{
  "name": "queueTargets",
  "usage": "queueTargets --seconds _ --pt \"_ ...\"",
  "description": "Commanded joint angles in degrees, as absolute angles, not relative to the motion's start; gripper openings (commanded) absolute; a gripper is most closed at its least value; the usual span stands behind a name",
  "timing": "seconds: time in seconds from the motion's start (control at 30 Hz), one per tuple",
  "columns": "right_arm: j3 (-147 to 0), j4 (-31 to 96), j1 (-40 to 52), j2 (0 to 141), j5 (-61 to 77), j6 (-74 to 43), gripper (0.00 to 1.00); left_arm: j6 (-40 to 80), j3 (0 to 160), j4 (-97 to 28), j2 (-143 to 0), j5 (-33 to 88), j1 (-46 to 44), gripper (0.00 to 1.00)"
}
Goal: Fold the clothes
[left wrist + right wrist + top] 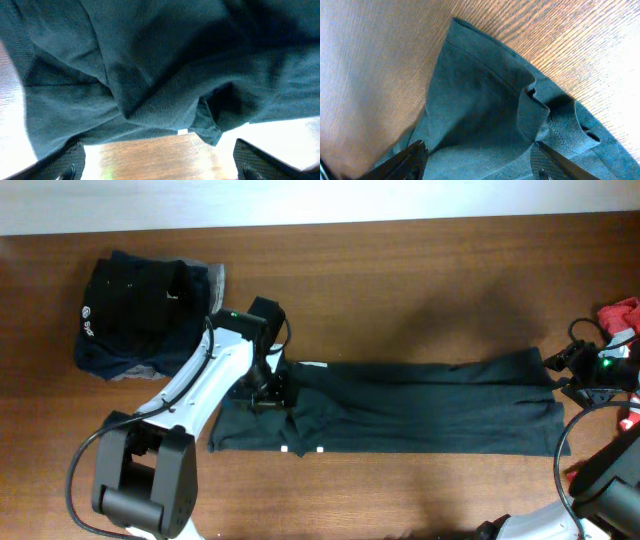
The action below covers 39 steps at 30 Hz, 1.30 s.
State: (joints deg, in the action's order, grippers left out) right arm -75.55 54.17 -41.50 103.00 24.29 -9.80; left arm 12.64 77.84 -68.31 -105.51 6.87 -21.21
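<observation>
- The main risk, as a judgement: if the left end effector (160, 169) closes on the rumpled ridge in front of it, it may catch only the top layer. The fold would then drag unevenly and twist the lower layers.
- A second risk: the right end effector (480, 162) sits at the very corner of the hem. A shallow bite there could slip free once the fabric is pulled taut.
- The left end effector has its fingers spread wide and holds nothing. Bunched fabric lies just ahead of them.
- The right end effector is parted too, its fingers straddling the hem without pinching it.
- The long dark teal fabric garment (430, 405) lies stretched across the brown wood-grain surface (400, 270) between both arms, with its left end crumpled.
- A stack of folded dark clothes (140, 320) sits at the far left, close to the garment.
- A red cloth (622, 313) lies at the right edge.
</observation>
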Motion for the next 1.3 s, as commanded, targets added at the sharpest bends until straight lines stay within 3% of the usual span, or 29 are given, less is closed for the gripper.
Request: queueTargets --seconds 0.0,0.03,0.1,0.43,0.57,0.63,0.83,1.03,1.23,1.27 --pt "-76.07 54.22 -41.65 102.00 25.06 -8.80 0.70 12.19 75.53 -66.85 -104.99 8.16 -21.21 0.59" --pt "-76.07 54.22 -41.65 102.00 25.06 -8.80 0.71 12.19 75.24 -66.17 -104.99 8.14 -21.21 0.46" --pt "-76.07 54.22 -41.65 102.00 25.06 -8.80 0.70 12.19 74.96 -64.69 -105.01 8.16 -21.21 0.34" --pt "-76.07 54.22 -41.65 102.00 25.08 -9.04 0.70 10.81 74.81 -61.49 -105.03 5.15 -21.23 0.39" --pt "-76.07 54.19 -41.65 102.00 25.08 -9.06 0.71 9.37 74.15 -60.58 -105.03 5.17 -21.23 0.18" --pt "-76.07 54.22 -41.65 102.00 25.08 -9.04 0.70 9.30 73.43 -59.90 -105.03 5.13 -21.21 0.00" --pt "-76.07 54.68 -41.65 102.00 24.71 -9.06 0.71 5.28 73.91 -65.60 -104.03 1.50 -17.69 0.00" --pt "-76.07 56.77 -42.00 102.00 4.49 -22.13 0.84 5.28 74.32 -66.06 -102.21 2.35 -13.19 0.00" --pt "-76.07 50.74 -42.83 102.06 11.27 -15.92 0.89 5.28 74.32 -66.48 -102.19 2.35 -13.17 0.01" --pt "-76.07 50.26 -42.76 102.19 14.83 -12.03 0.91 5.28 74.32 -66.48 -102.19 2.35 -13.17 0.08"
